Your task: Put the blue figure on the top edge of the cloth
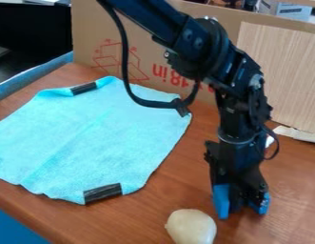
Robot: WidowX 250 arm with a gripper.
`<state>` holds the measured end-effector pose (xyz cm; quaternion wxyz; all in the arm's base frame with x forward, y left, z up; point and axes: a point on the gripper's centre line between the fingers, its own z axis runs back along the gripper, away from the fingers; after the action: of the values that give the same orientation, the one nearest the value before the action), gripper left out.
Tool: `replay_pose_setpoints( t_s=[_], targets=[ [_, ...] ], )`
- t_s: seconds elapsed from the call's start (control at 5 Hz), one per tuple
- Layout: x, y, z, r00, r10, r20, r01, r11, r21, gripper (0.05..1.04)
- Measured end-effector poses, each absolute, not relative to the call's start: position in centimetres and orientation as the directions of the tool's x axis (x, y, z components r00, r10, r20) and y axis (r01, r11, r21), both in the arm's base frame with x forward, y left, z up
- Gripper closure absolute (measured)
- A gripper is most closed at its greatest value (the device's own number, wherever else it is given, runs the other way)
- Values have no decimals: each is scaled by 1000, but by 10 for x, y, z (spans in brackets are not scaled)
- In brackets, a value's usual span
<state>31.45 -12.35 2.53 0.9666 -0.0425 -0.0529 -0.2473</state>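
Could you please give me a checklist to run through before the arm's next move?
1. Cloth spread on the table: ok, though its outline is uneven.
2. Cloth's top edge visible: ok, with a black strip on it.
3. Pincer off the cloth: ok, it is to the right of it in the picture.
4. Pincer open: ok, its blue-tipped fingers stand apart.
5. Blue figure's position confirmed: cannot tell.
6. Ample room beside the pincer: not ok, I'd judge; a pale rounded object sits close by.
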Motion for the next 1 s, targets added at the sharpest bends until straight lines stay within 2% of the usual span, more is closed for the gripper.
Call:
replay_pose_setpoints(
  t_s=[0.2, 0.4, 0.6, 0.8, 1.0],
  targets=[
    [313, -115, 25, 881, -459, 114, 468, 880, -77, 802],
    [310, -95, 36, 895, -427, 132, 440, 892, -101, 802],
    [309, -58, 62, 924, -332, 192, 359, 924, -131, 802],
    [307, -11, 80, 952, -194, 234, 236, 958, -164, 802],
    [318, 25, 87, 969, -14, 247, 59, 983, -176, 802]
  ],
)
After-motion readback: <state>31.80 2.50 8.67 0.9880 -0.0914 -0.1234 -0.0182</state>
